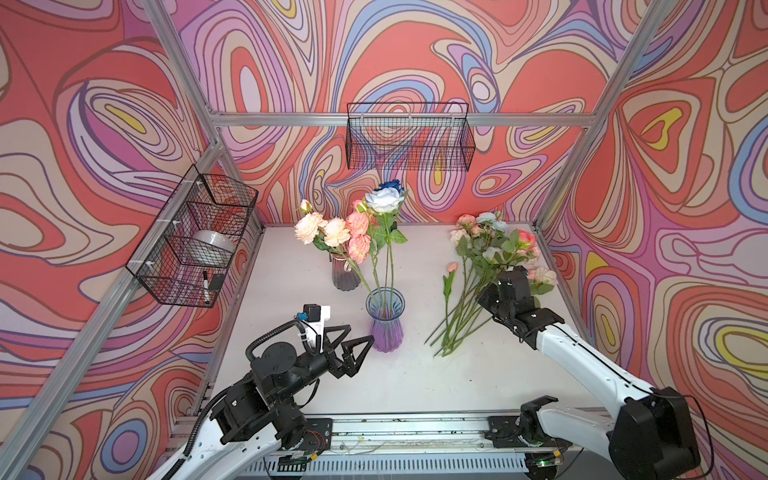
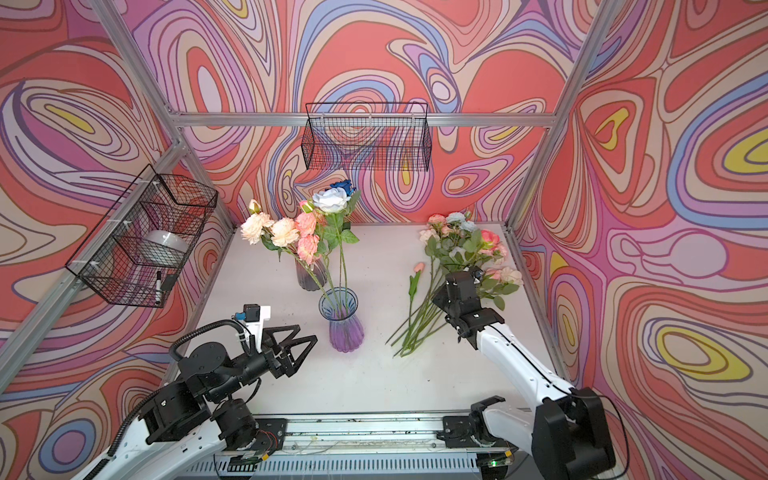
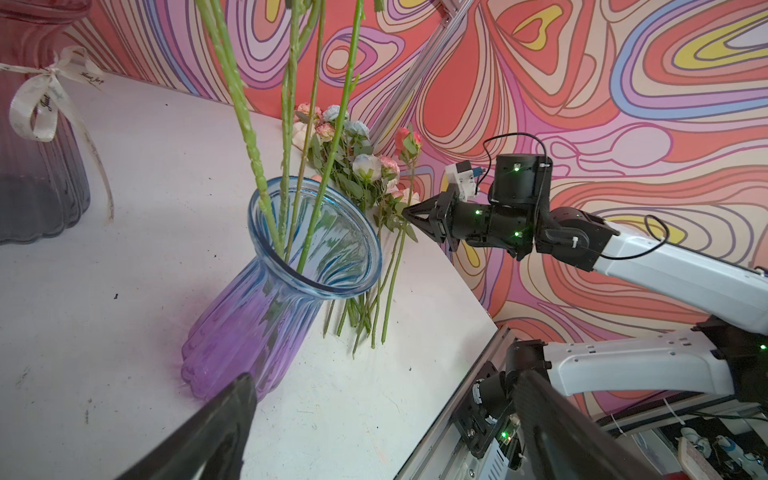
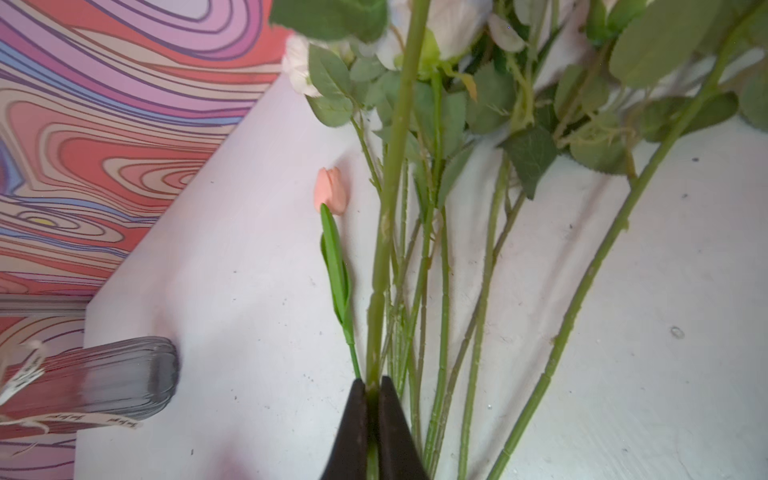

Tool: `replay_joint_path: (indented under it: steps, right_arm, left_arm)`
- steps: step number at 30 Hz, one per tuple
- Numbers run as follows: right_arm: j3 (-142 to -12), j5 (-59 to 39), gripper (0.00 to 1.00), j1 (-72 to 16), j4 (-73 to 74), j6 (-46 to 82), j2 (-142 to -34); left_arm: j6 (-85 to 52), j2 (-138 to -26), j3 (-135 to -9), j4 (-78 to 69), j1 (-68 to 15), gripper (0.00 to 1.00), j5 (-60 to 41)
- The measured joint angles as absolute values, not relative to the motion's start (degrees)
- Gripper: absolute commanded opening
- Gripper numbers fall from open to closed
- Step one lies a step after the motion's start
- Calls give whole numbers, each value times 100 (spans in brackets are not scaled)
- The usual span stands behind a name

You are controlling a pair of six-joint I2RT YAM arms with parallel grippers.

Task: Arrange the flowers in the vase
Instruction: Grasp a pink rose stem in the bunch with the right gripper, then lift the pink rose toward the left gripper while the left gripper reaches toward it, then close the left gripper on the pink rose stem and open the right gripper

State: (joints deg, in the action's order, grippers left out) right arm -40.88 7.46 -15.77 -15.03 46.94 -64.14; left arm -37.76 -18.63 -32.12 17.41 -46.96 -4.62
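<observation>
On the right of the table [image 1: 436, 374], the right gripper [image 4: 373, 386] pinches one thick stem [image 4: 388, 208] among the loose flowers [image 1: 486, 257] lying there (left gripper [image 1: 360, 332] spread, just beside the blue-purple vase [image 1: 385, 320]), so the lift should go straight and slow, letting neighbouring stems drop clear.

**Left open, right pinched**

Left arm [image 1: 232, 419] comes in from the near edge, wrist low and roughly level. The left gripper [image 1: 360, 333] is spread wide, fingers pointing toward the middle, holding nothing. Right arm [image 1: 582, 353] is stretched forward, wrist tipped down. The right gripper [image 4: 372, 388] is clamped on one green stem [image 4: 384, 232], fingers nearly touching.
</observation>
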Motion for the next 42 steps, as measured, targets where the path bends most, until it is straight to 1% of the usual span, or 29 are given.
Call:
replay_joint_path:
  steps: [7,13,19,25,27,30,33,35,39,42]
  right_arm:
    - [-4108,414,0,-1577,-1507,4156,-5524]
    - [-4110,-274,0,-1577,-1271,3686,-4812]
    - [-4106,-1686,0,-1577,-541,3391,-4268]
    - [-4195,-3312,0,-1721,281,3424,-4335]
    - [-4331,-3553,0,-2038,316,3371,-4434]
    - [-4670,-3715,0,-2877,266,3170,-4558]
    - [-4956,-3706,0,-3682,261,2930,-4668]
    - [-5089,-3653,0,-4176,296,2777,-4762]
    - [-5216,-3505,0,-4860,364,2567,-5078]
    - [-5264,-3354,0,-5234,368,2436,-5330]
  left_arm:
    - [-3710,-1916,-3527,1734,-4696,99,-620]
    - [-3583,-2123,-3889,1743,-4696,99,-930]
    - [-3426,-2495,-4466,1723,-4696,97,-1411]
    - [-3286,-3173,-5046,1573,-4696,89,-1981]
    - [-3251,-3428,-5234,1483,-4696,85,-2143]
    - [-3168,-3726,-5433,1337,-4696,78,-2342]
    - [-3109,-3940,-5592,1214,-4696,66,-2497]
    - [-3052,-4097,-5725,1116,-4696,65,-2598]
    - [-2904,-4338,-5948,1011,-4696,66,-2700]
    - [-2770,-4416,-6045,996,-4696,61,-2698]
